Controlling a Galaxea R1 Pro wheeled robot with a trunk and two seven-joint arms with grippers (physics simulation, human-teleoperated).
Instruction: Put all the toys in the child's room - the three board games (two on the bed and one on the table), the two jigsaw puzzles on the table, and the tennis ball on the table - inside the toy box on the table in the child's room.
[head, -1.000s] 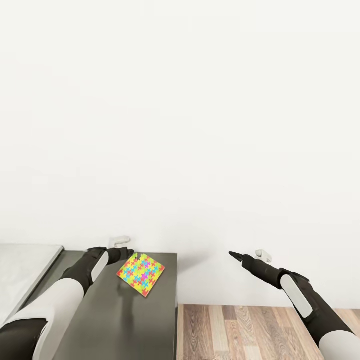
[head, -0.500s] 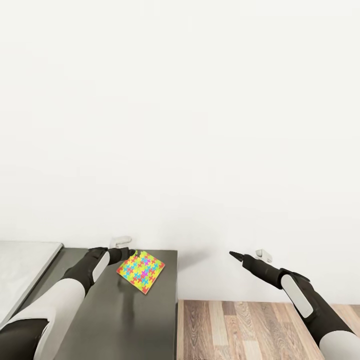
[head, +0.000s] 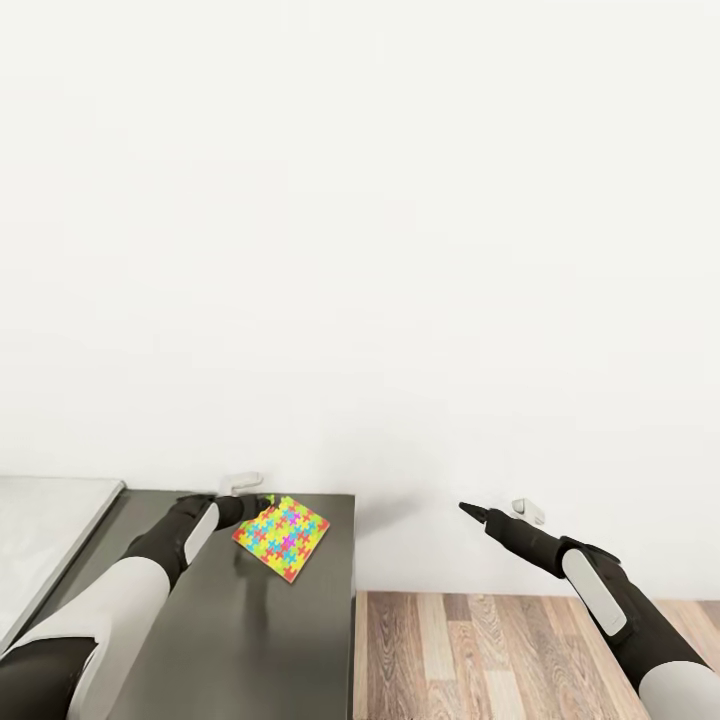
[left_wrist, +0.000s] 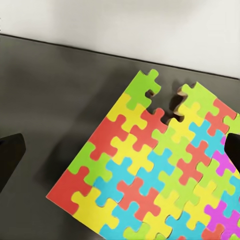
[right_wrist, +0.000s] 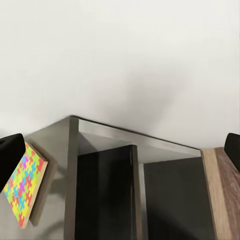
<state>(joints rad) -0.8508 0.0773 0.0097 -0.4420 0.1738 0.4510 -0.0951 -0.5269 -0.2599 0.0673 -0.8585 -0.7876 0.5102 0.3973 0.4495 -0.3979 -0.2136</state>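
The left gripper (head: 252, 493) sits over the back edge of the dark grey corner section of the table (head: 250, 640). In the left wrist view its two fingers stand wide apart. One dark fingertip (left_wrist: 233, 150) overlaps the edge of the thin square jigsaw puzzle of yellow, blue, pink and green interlocking pieces (head: 281, 537), and the other is well clear of it. The puzzle is not gripped yet. It lies on the dark section, near that section's back edge, and throws a shadow on the top beside it.

Over the last second the whole head view has slid, table edge and floor together, so the camera has moved. Relative to the dark section the puzzle has barely shifted. My guess is that the carry has not started and the left gripper is still getting to the puzzle.

The right gripper (head: 497, 510) hangs with its fingers spread and nothing between them. It is off the dark section's end, above the brown wood-plank floor (head: 500, 650).

One puzzle corner is cut off in the left wrist view. A strip of the table's light grey top (head: 50, 530) shows beside the dark section.
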